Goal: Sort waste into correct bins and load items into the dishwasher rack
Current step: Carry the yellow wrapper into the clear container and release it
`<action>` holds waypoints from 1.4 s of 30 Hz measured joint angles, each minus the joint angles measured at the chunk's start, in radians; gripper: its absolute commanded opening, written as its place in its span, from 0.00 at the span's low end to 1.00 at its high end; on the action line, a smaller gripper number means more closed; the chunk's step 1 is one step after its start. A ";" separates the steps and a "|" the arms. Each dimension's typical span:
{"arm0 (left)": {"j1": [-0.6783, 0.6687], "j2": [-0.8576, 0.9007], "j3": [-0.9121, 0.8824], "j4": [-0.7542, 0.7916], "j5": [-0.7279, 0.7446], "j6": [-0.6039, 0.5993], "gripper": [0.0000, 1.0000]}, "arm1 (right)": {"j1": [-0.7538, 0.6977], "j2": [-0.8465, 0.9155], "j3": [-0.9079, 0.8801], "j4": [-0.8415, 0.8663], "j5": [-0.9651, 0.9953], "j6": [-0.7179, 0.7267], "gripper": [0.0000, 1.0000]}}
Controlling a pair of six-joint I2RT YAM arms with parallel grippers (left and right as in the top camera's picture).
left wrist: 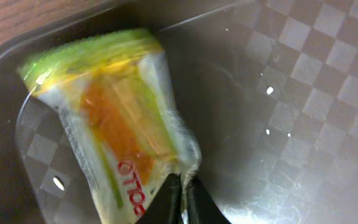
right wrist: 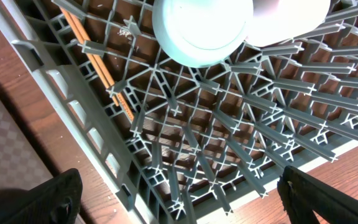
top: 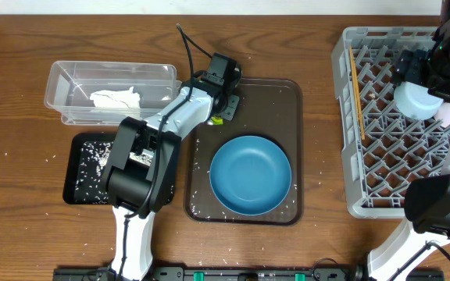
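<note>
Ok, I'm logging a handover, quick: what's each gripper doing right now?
Left gripper: shut on the wrapper.
Right gripper: open, empty, over the rack.

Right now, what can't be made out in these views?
Wrapper: overhead, nearly all hidden under the left end effector; left wrist, print blurred, bottom edge cuts it off.
Bowl and a white piece beside it: right wrist, cut off by the top edge; overhead, the right arm covers them in part.
Rice: overhead, partly under the left arm.
</note>
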 measured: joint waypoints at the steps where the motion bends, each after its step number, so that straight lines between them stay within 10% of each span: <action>1: 0.000 -0.006 0.000 -0.002 0.000 0.000 0.06 | 0.000 0.000 0.000 0.000 0.000 0.000 0.99; 11: 0.019 -0.323 -0.002 0.030 -0.061 -0.083 0.07 | 0.000 0.000 0.000 0.000 0.000 0.000 0.99; 27: 0.364 -0.444 0.000 -0.128 -0.254 -0.800 0.07 | 0.000 0.000 0.000 0.000 0.000 0.000 0.99; 34: 0.410 -0.407 0.000 -0.120 -0.250 -0.868 0.59 | 0.000 0.000 0.000 0.000 0.000 0.000 0.99; 42: 0.418 -0.407 0.000 -0.139 -0.250 -0.892 0.61 | 0.000 0.000 0.000 0.000 0.000 0.000 0.99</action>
